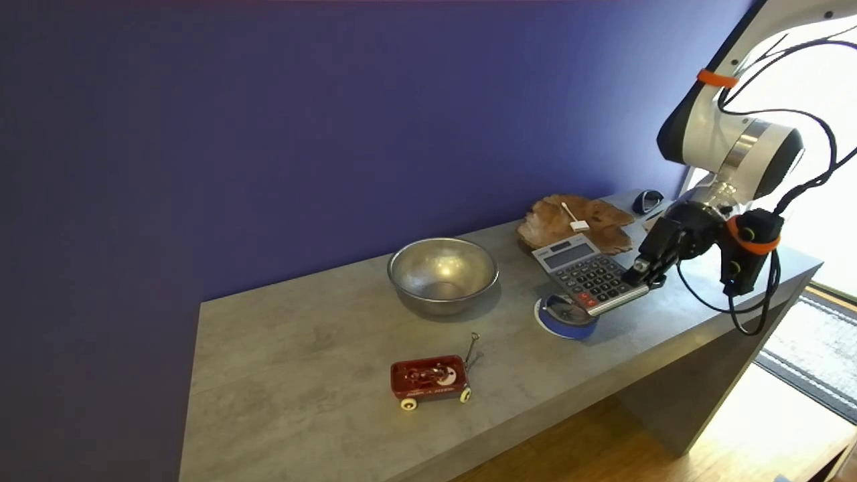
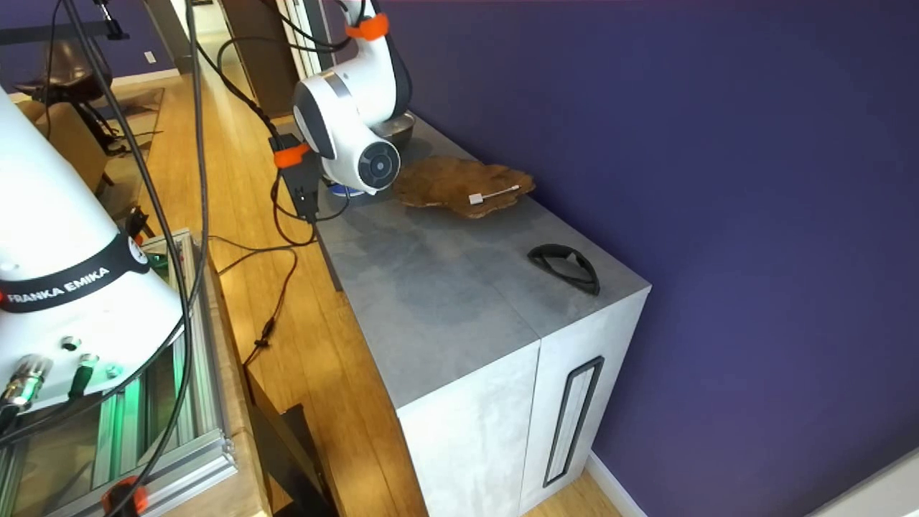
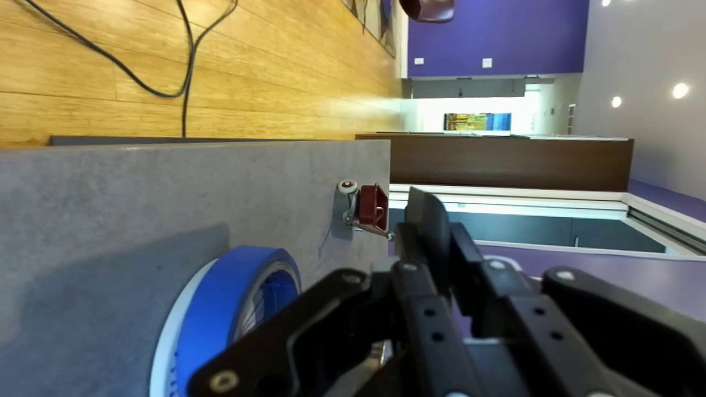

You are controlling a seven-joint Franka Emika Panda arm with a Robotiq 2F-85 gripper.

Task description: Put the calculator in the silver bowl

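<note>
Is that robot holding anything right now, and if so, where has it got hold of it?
Yes: the claw grips the calculator by one side edge, near a corner at the end away from its display.

A black 2-fingered gripper (image 3: 444,245) filled the lower right of the wrist view, its fingers (image 3: 433,325) close together and what lay between them unclear. It partly hid a round blue disc (image 3: 220,303) with a white rim on a grey counter (image 3: 138,193). Farther along stood a small red toy wagon (image 3: 370,205); black cables (image 3: 185,110) crossed the yellow wooden floor (image 3: 287,77).
</note>
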